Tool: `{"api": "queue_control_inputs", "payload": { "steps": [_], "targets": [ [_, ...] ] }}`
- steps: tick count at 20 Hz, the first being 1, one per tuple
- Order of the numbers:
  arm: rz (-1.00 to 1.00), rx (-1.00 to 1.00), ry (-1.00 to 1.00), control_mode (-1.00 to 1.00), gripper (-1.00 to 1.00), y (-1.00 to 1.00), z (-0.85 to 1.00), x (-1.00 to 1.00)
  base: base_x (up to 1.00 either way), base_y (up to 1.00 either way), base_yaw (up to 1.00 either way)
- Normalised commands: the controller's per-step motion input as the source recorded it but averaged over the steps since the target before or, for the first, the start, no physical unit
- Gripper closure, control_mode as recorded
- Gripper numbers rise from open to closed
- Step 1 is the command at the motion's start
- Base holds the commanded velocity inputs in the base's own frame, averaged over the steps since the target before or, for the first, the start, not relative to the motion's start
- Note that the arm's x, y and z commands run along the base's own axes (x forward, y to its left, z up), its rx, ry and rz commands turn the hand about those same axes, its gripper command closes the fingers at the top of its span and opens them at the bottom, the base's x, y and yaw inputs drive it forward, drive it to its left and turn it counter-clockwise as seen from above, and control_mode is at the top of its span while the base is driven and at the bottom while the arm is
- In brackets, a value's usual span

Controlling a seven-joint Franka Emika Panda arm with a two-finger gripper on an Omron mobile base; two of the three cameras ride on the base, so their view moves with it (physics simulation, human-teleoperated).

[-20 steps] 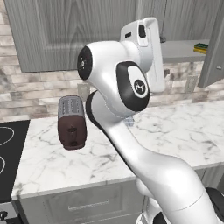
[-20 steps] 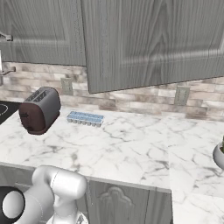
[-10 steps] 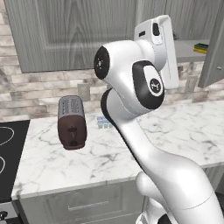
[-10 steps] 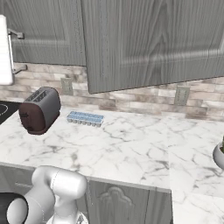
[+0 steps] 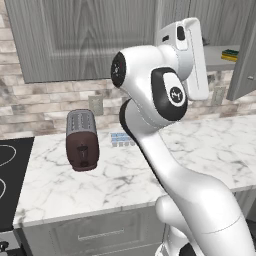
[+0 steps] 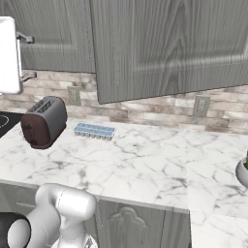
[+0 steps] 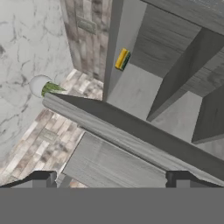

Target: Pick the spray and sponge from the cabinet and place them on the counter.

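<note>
One sponge [image 7: 122, 59], one toaster [image 5: 82, 140], one ice-cube tray [image 6: 94, 131], two wall outlets [image 6: 201, 105], one potted plant [image 7: 45, 86].

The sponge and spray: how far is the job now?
Done: the cabinet door stands open. In hand: the open gripper is empty, facing the shelf. Left: the sponge lies on the shelf; no spray visible; neither is on the counter.

A dark brown toaster [image 5: 82, 139] is seen standing near the left end of the worktop, just beside a black stovetop [image 5: 11, 180]. A pale blue ice-cube tray [image 6: 94, 131] lies close to the brick wall behind it. A white pot with a green plant [image 7: 42, 86] is set toward the right edge.
</note>
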Motion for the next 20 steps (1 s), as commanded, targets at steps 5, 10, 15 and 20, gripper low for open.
{"api": "queue_control_inputs", "payload": {
  "steps": [5,10,15,20],
  "targets": [
    [-0.08,0.07,0.04,-1.00,-1.00,-0.04,0.00,0.17,0.00,0.00,0.00],
    [-0.01,0.06,0.00,-1.00,-1.00,-0.11,0.00,0.15,0.00,0.00,0.00],
    [0.00,0.01,0.00,-1.00,-1.00,-0.12,0.00,0.12,0.00,0.00,0.00],
    [0.00,0.00,0.00,-1.00,-1.00,-0.14,0.00,0.11,0.00,0.00,0.00]
  ]
}}
